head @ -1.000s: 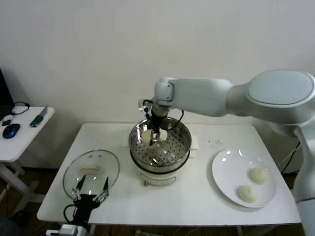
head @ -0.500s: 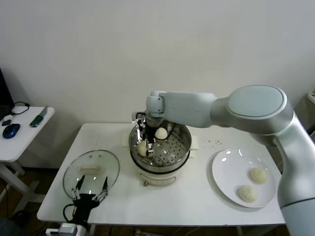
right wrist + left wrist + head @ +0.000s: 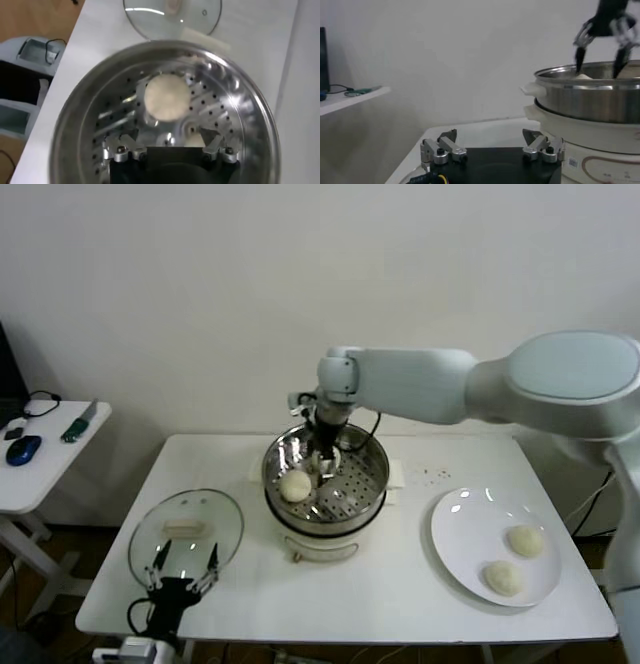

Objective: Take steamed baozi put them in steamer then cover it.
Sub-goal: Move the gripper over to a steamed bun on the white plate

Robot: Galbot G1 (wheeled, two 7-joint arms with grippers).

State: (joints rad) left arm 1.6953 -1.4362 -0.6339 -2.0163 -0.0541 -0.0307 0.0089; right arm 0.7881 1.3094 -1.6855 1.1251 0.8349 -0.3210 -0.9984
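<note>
Baozi (image 3: 295,485) lies in your steamer (image 3: 372,484) mid-frame; right claw (image 3: 325,461) hangs open above it, left claw (image 3: 181,570) open at lower left.

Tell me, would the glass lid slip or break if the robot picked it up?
The lid looks like smooth glass, so its surface is probably slippery. The bar handle at its centre likely gives a surer hold. It lies flat on the table, so it shouldn't roll, but being glass, it could crack if dropped.
</note>
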